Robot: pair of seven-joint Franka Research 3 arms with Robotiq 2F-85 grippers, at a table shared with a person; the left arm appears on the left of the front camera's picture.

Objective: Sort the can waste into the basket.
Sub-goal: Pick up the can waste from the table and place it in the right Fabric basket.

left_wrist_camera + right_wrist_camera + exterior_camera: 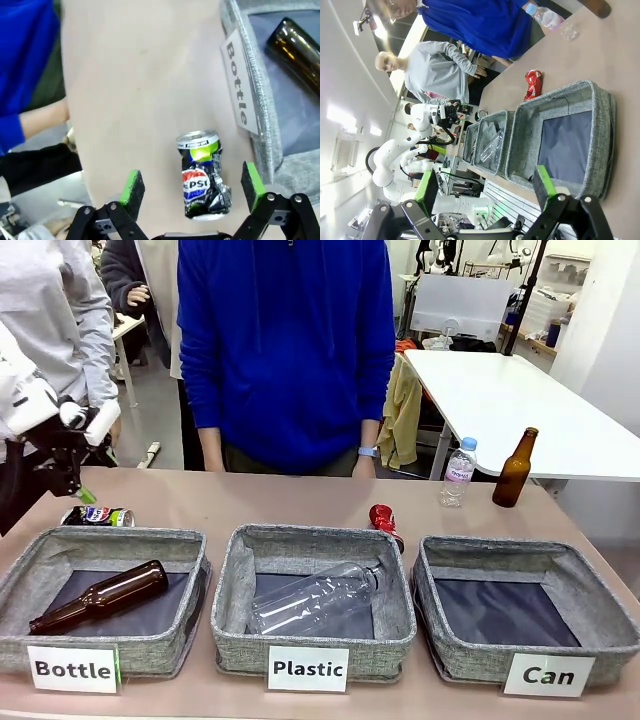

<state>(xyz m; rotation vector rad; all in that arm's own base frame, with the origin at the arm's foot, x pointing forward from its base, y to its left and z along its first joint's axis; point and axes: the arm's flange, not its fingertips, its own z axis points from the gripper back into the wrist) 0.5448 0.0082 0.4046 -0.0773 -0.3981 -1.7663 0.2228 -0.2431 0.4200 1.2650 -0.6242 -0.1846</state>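
open left jaws over silver-dark can (pixel 202 175), lengthwise along bottle basket (pixel 261 131)

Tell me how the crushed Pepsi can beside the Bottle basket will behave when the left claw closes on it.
Crumpled, the Pepsi can probably won't roll far if nudged. Its thin dented wall likely gives further under the open left claw hanging over it. It should lift lightly, though the glossy skin may slip.
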